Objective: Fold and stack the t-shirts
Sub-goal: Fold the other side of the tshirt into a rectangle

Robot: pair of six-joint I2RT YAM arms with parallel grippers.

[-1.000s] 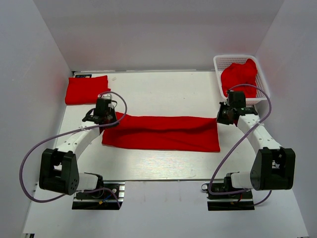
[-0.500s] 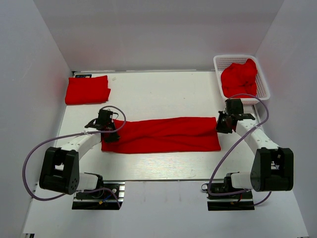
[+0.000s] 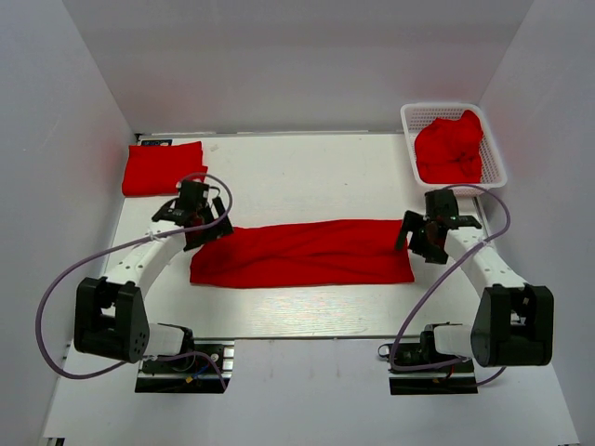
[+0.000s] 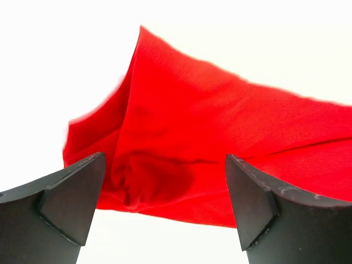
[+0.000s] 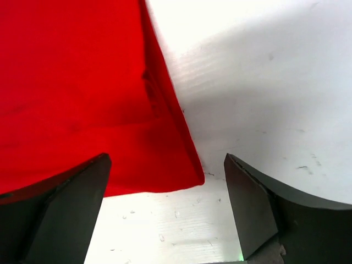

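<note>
Mid worktop (image 3: 307, 181): long red t-shirt (image 3: 302, 253) lies flat as a folded strip, running left to right between the two arms. The left tool (image 3: 208, 232) is over the strip's left end, at its far corner. In the wrist view its fingers (image 4: 69, 201) are spread wide with the rumpled shirt end in the gap beyond them, nothing gripped. The right tool (image 3: 418, 243) is at the strip's right end, its fingers (image 5: 250, 203) also spread wide. A shirt corner lies in the gap toward the left finger, bare worktop toward the other; released, holding nothing. A second t-shirt (image 3: 165, 167), folded, lies at the far left, well apart. More red shirts (image 3: 450, 147) are bunched in the white mesh basket (image 3: 409, 119), far right corner.
</note>
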